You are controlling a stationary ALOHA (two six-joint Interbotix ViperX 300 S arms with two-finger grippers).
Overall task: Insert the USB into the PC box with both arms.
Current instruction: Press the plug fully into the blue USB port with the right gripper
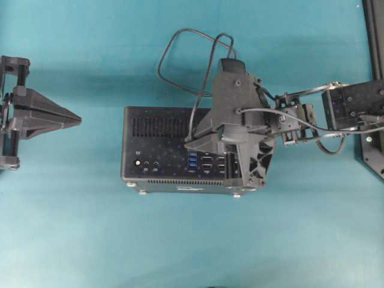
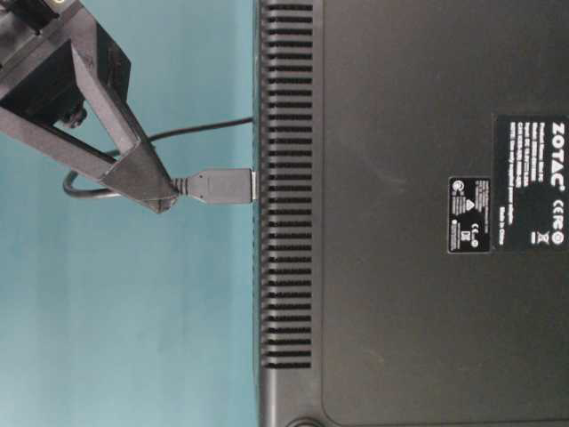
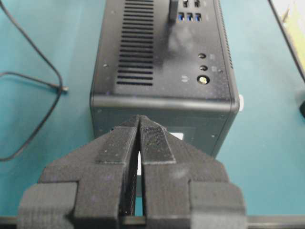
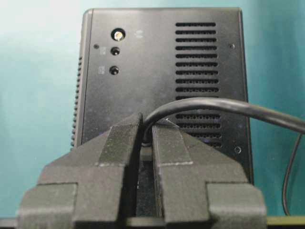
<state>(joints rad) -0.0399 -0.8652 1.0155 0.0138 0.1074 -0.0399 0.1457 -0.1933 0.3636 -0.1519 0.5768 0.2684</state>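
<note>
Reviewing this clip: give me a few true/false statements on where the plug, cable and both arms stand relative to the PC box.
1. The right gripper is shut on the USB just behind its plug. True.
2. The left gripper presses on the PC box. False: it sits apart from the box, above the teal table, jaws closed on nothing.
3. The plug's tip is at the box's port face. True, in the table-level view; whether it is seated cannot be told.
4. The cable lies coiled on top of the box. False: its loop lies on the table beside the box.
</note>
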